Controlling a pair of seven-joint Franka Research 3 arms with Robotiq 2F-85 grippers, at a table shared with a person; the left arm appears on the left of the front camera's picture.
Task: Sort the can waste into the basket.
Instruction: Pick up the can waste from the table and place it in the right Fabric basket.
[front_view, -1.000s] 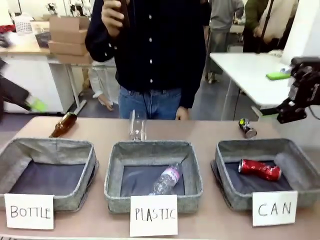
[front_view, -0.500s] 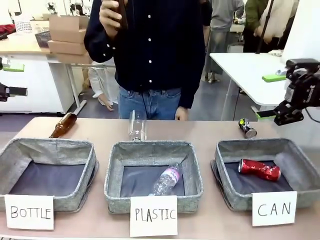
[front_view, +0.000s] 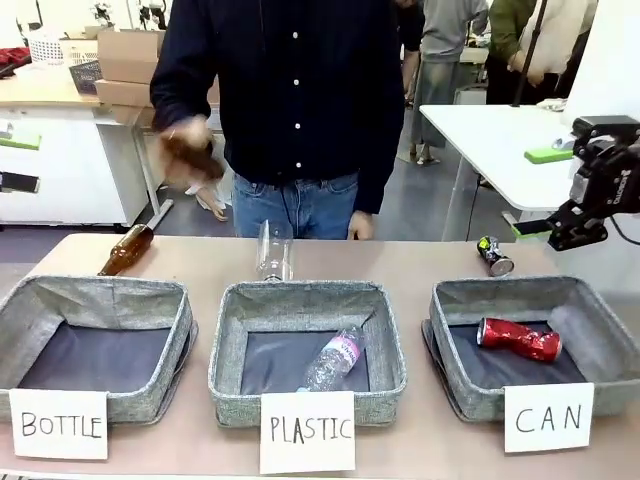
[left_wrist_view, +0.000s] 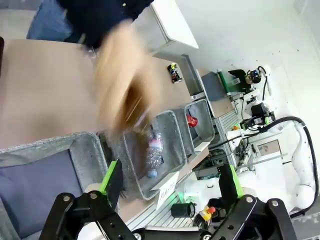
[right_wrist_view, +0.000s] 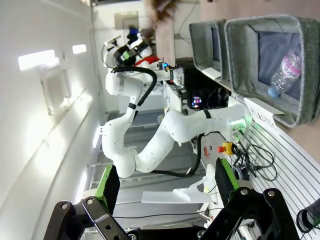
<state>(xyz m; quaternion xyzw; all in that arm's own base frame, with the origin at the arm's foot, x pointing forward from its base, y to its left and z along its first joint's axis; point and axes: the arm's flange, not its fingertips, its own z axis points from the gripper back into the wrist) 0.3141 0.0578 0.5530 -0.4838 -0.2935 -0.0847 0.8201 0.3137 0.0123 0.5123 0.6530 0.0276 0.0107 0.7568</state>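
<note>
The right gripper (front_view: 572, 232) hangs spread and empty above the basket's (front_view: 500, 289) far right corner. The dark can (front_view: 494, 255) lies just beyond the far rim, to its left; the red can (front_view: 519, 338) is inside.

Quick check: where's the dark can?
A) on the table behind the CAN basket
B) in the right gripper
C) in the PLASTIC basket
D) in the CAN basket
A: the dark can lies on the table just behind the CAN basket; inside that basket is the red can.
</note>
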